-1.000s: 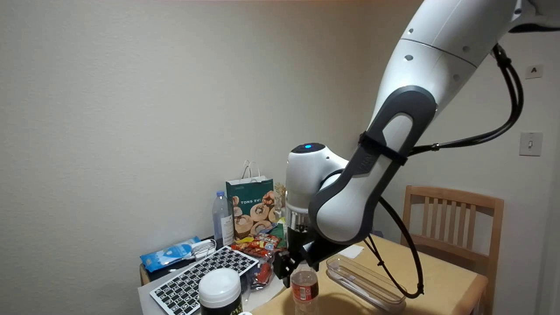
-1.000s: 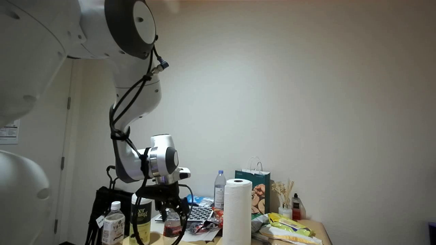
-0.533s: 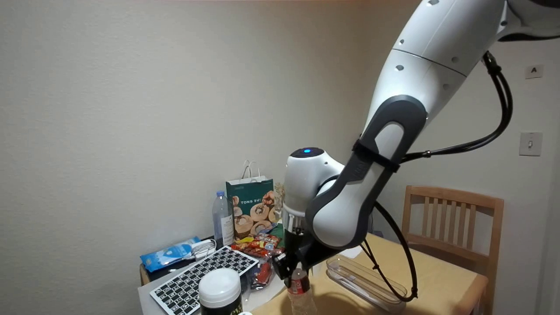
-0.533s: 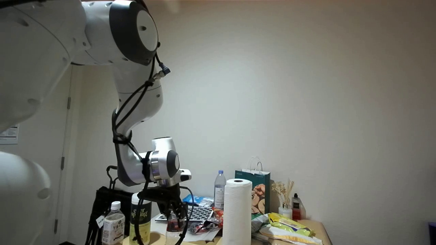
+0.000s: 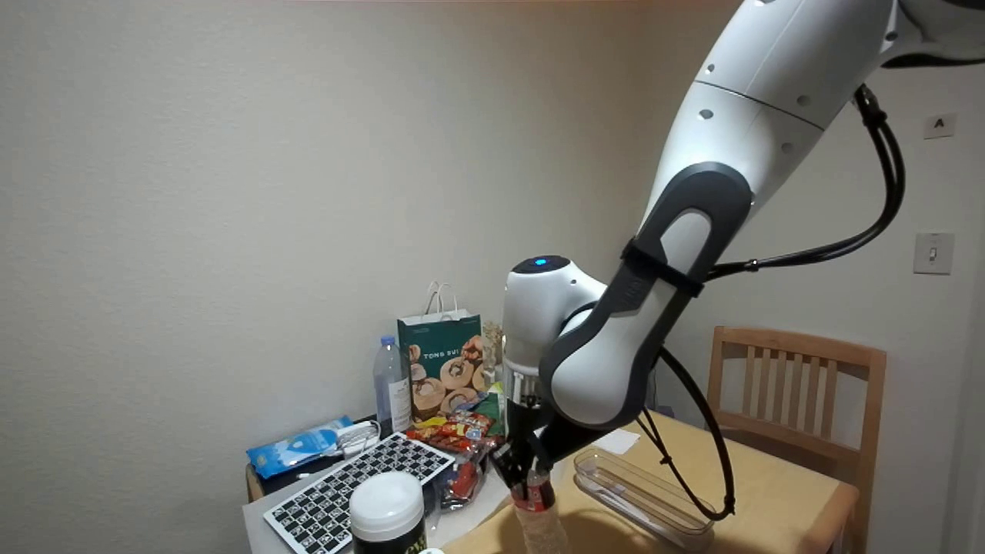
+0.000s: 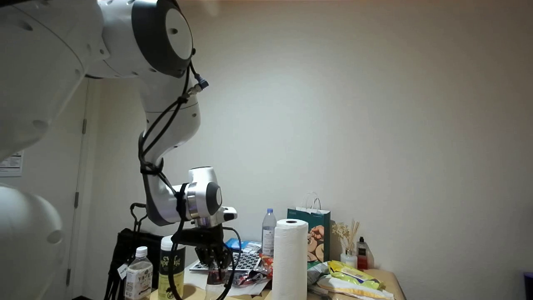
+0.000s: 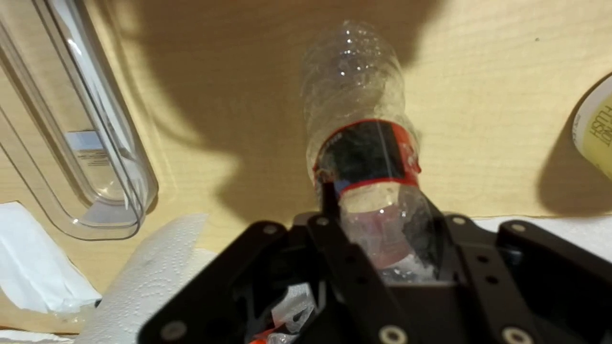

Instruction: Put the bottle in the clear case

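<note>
The clear plastic bottle (image 7: 363,157), with a red and black label, stands between the fingers of my gripper (image 7: 380,210), which press on its upper part from both sides. In an exterior view the gripper (image 5: 531,469) covers the top of the bottle (image 5: 542,515), which leans slightly. Its base lies below that picture's edge; whether it touches the table I cannot tell. The clear case (image 5: 639,517), a long see-through box, lies on the table beside the bottle; in the wrist view the case (image 7: 146,184) is at the left.
A white-lidded canister (image 5: 387,500) and a gridded board (image 5: 362,492) lie near the bottle. Snack packs (image 5: 458,431), a tall bottle (image 5: 391,385) and a green bag (image 5: 442,365) stand behind. An exterior view shows a paper towel roll (image 6: 290,258) and a white-capped bottle (image 6: 139,273).
The gripper came down over the bottle, and its jaws shut on it. The bottle has shifted and tipped a little; its label now appears higher in the exterior views. The arm has risen slightly since the middle frames.
</note>
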Available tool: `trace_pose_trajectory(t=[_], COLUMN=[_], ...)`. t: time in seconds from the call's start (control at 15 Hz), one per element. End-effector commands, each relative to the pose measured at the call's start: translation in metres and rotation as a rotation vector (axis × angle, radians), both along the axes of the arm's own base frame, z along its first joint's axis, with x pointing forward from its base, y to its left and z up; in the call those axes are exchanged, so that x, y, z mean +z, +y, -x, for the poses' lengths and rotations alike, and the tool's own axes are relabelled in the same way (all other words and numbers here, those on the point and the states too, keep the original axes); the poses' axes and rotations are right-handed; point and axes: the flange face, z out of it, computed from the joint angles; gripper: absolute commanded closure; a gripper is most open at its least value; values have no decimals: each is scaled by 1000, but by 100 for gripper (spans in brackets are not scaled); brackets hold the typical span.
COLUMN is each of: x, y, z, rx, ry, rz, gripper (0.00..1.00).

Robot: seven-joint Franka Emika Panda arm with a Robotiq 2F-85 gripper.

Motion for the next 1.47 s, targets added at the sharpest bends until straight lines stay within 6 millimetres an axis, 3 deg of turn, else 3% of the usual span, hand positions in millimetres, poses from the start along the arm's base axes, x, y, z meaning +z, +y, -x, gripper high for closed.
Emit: trace_pose_trajectory(t=[0.0, 0.33, 0.53, 0.6, 0.8, 0.87, 1.4], x=[29, 64, 75, 70, 72, 72, 36], y=[-20, -68, -94, -85, -97, -96, -127], z=[13, 27, 30, 17, 19, 20, 2], rx=[63, 145, 94, 95, 78, 80, 185], ry=[100, 294, 291, 280, 281, 282, 283], rz=[30, 37, -13, 25, 10, 10, 149], gripper=[87, 87, 87, 64, 64, 88, 87])
